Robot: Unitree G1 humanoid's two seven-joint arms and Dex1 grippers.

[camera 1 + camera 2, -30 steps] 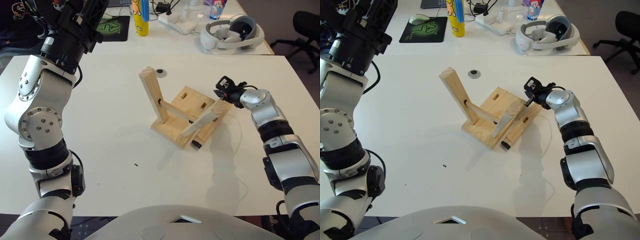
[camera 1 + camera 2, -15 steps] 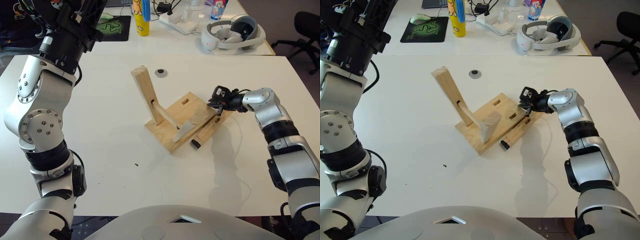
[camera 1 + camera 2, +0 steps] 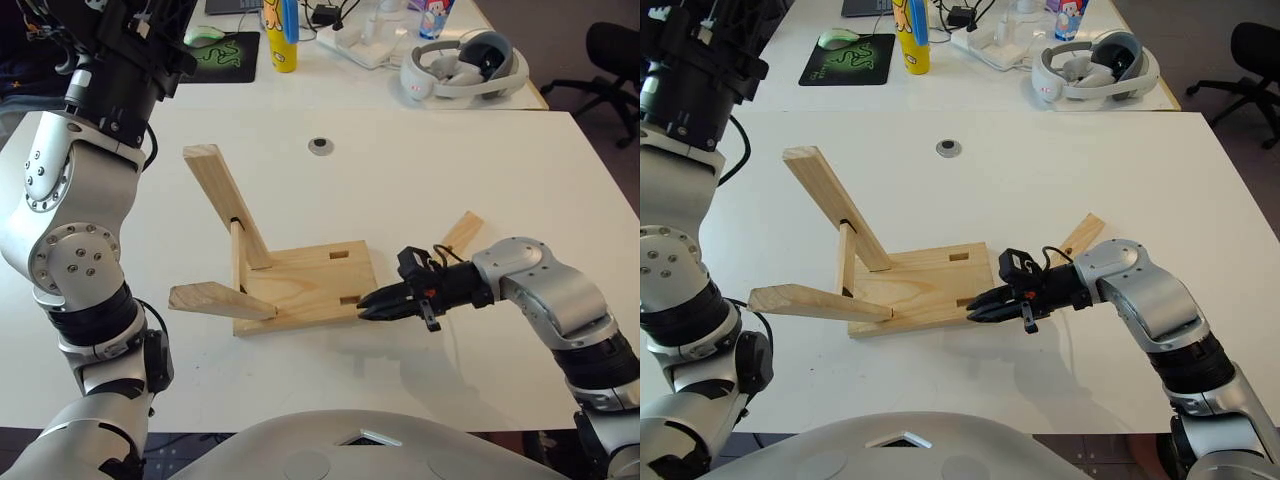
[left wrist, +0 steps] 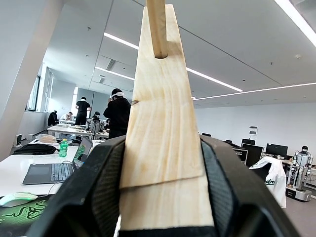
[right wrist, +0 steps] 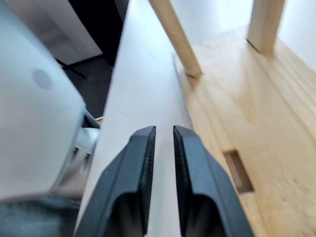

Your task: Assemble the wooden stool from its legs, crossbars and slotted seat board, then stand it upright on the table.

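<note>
The slotted seat board (image 3: 300, 290) lies flat on the white table. One leg (image 3: 225, 205) rises tilted from its far left corner. A second leg (image 3: 220, 300) rises tilted from the near left corner, and a thin crossbar (image 3: 237, 255) joins the two. My right gripper (image 3: 368, 305) is shut and empty, its tips at the board's near right corner by a slot (image 5: 238, 170). A loose leg (image 3: 460, 232) lies behind my right forearm. My left gripper (image 4: 163, 187) is raised high and shut on another wooden leg (image 4: 158, 123), with a crossbar (image 4: 157, 27) stuck in its top.
A small round disc (image 3: 320, 147) lies on the table behind the board. On the desk beyond are a white headset (image 3: 460, 65), a yellow bottle (image 3: 283, 35) and a black mouse pad (image 3: 225, 50). The table's near edge is close to the board.
The seat board with its two legs has turned and slid toward the near left. My right gripper has come forward with it to the near right corner. The loose leg stayed behind.
</note>
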